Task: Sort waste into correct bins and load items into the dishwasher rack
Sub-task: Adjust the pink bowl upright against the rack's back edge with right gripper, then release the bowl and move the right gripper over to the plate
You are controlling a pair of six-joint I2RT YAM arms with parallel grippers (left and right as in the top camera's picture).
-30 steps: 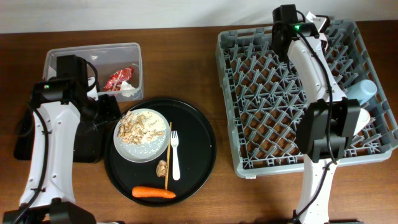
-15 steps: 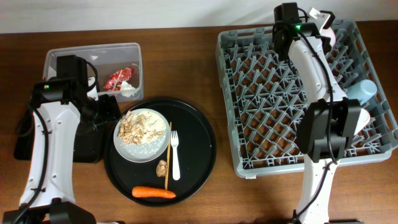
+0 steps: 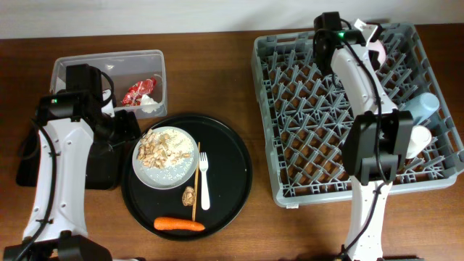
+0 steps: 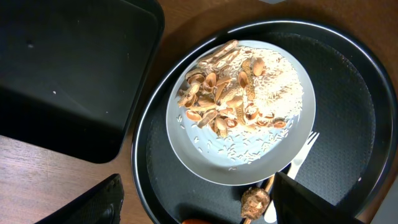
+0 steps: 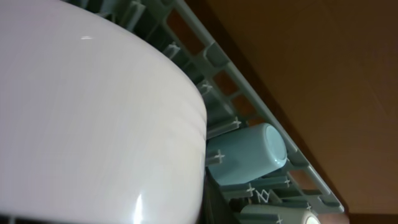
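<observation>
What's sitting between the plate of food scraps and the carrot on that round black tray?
In the overhead view, a small brown lump lies between the plate and the carrot, beside a thin stick and a white fork.

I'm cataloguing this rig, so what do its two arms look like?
The left arm and right arm both have rounded white link shells, boxy black joint housings, thin black cables running alongside, and a small green light each.

Your right wrist view cuts off the cream bowl (image 5: pixel 93 112) at left, top and bottom. The white cup (image 5: pixel 283 218) is clipped at its bottom edge, and the carrot (image 4: pixel 196 221) at the left wrist view's.
</observation>
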